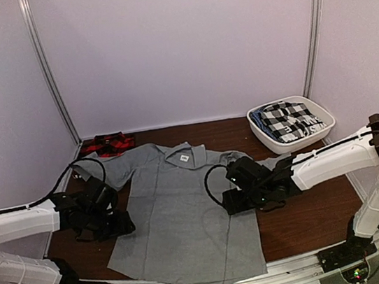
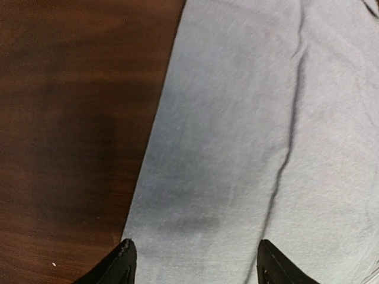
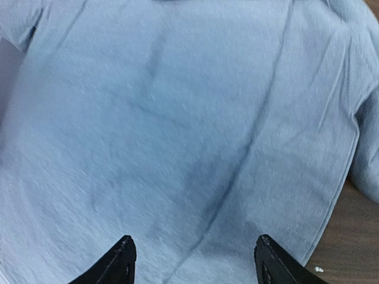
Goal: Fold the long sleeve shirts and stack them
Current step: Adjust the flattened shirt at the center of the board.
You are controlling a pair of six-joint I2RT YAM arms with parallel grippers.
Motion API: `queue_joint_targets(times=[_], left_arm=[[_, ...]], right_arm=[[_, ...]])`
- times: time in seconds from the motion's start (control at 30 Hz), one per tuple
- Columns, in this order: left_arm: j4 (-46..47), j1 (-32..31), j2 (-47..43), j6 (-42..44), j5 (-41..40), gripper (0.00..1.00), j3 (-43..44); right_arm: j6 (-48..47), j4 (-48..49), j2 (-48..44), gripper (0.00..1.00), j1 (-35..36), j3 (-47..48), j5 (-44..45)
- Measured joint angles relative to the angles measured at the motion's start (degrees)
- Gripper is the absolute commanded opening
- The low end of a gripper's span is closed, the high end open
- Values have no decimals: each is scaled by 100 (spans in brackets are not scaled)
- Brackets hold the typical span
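Note:
The light grey shirt (image 1: 182,214) lies spread flat on the brown table, collar toward the back, hem at the near edge. It covers the right part of the left wrist view (image 2: 249,136) and fills the right wrist view (image 3: 177,130). The red-and-black plaid shirt (image 1: 107,145) lies bunched at the back left. My left gripper (image 1: 125,224) is open and empty, low over the grey shirt's left edge; its fingertips (image 2: 121,263) straddle that edge. My right gripper (image 1: 226,195) is open and empty over the shirt's right side, jaws spread wide above the cloth.
A white tub (image 1: 302,141) at the back right holds folded black-and-white checked cloth (image 1: 290,121). Bare brown table (image 1: 312,213) shows right of the grey shirt and also in the left wrist view (image 2: 71,118). White walls enclose the back and sides.

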Motion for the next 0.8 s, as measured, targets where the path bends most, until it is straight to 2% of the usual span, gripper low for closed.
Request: queue_joint_targets(times=[0.17,0.37,0.6,0.8], left_arm=[[-125,0,358,356,-125,72,925],[398,0,1182,807,-22,72,1528],[1145,0,1969,1060,481,71,1637],[1547,0,2216,1139,743,71,1637]], right_arm=[[-448,-138,184,71,-330,1099,153],[-1106,-286,1563,71,-638,2946,468],[-1615,-769,3130,71,-737,4256,728],[-1698,-1091,3910,70,-809,5097,800]])
